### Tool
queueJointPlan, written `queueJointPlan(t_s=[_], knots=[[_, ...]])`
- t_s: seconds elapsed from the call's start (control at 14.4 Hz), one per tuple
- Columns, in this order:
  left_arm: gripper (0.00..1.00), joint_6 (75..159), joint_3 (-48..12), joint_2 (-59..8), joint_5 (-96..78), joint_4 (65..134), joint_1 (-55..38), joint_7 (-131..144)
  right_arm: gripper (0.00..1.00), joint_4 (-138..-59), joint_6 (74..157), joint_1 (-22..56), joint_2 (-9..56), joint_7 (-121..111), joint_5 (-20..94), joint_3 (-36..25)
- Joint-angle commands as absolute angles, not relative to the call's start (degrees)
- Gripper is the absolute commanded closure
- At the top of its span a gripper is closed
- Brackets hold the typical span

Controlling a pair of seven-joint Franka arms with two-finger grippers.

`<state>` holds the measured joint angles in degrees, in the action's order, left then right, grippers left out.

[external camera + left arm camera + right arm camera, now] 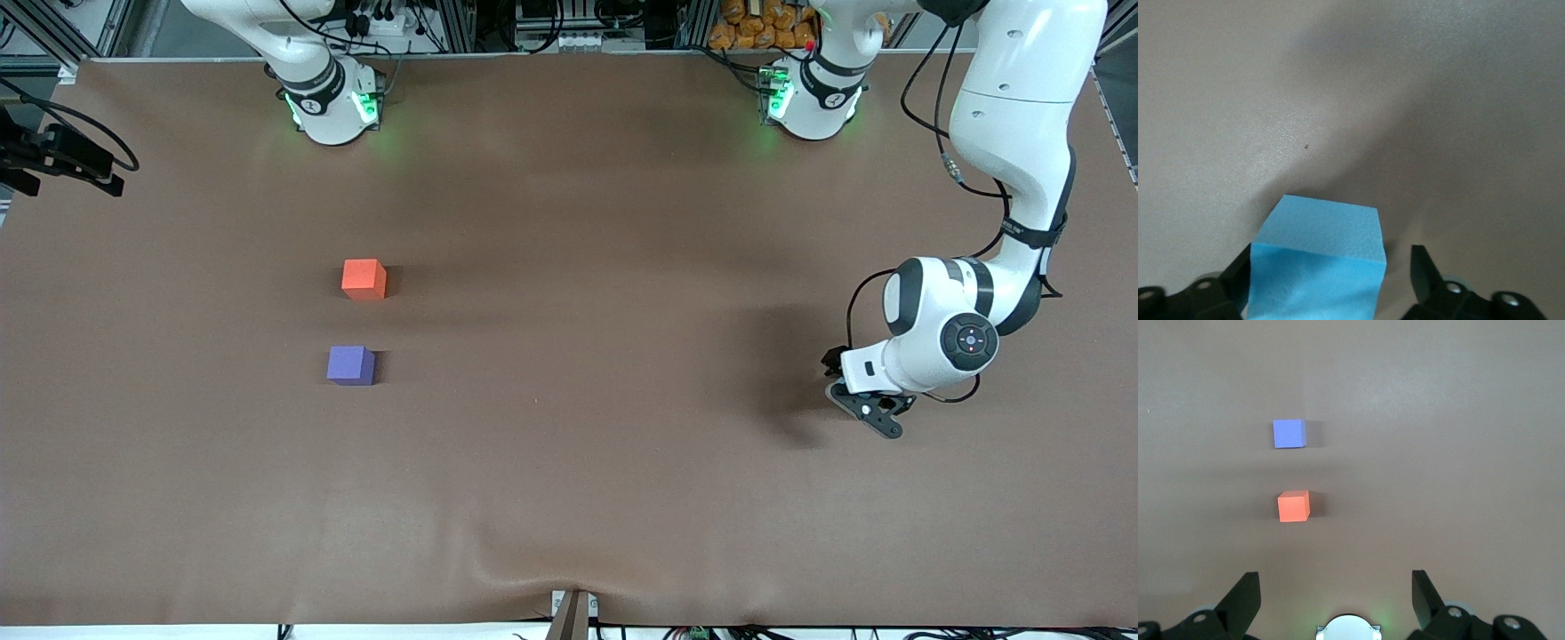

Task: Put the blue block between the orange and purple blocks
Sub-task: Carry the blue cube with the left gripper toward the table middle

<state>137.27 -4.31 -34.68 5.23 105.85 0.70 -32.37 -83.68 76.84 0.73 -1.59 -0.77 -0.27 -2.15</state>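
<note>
The left gripper (867, 411) hangs low over the table (569, 462) at the left arm's end, well apart from the orange block (364, 279), and from the front its own wrist housing covers most of it, so nothing it reaches for shows in that view. The left wrist view fills that gap: the blue block (1318, 263) sits between the two dark fingers (1425, 273), one finger close against a side face and the other standing off with a gap of table showing, so the jaws are spread wider than the cube and do not clamp it; the block's lower part is cut off by the picture's edge, and whether it rests on the table cannot be made out. The orange block lies toward the right arm's end, with the purple block (351, 365) nearer the front camera than it and a bare strip between the two. The right gripper (1335, 600) waits high above the orange block, jaws wide apart and holding nothing, and the front view cuts it off at its left edge
</note>
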Motion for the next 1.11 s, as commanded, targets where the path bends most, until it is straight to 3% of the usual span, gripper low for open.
queueJointPlan(t_s=[0.0,0.35,0.7,1.04], knots=[[0.47,137.7,-4.2,-35.0,6.2,105.1,1.0,-32.1,0.00,-83.2,76.8,0.3,-1.4,-0.3,-0.4,-1.8],[0.50,136.9,-4.3,-32.0,6.2,105.0,-0.9,-22.8,0.00,-83.4,76.5,0.3,-1.4,-0.3,-0.4,-1.8],[0.50,129.6,-4.5,-28.0,5.8,104.6,-12.3,-1.5,0.00,-83.6,76.3,0.4,-1.3,-0.3,-0.4,-1.8],[0.50,121.2,-4.7,-32.2,4.1,94.9,-27.0,20.4,0.00,-83.6,76.3,0.4,-0.4,-0.4,-0.4,-1.8]])
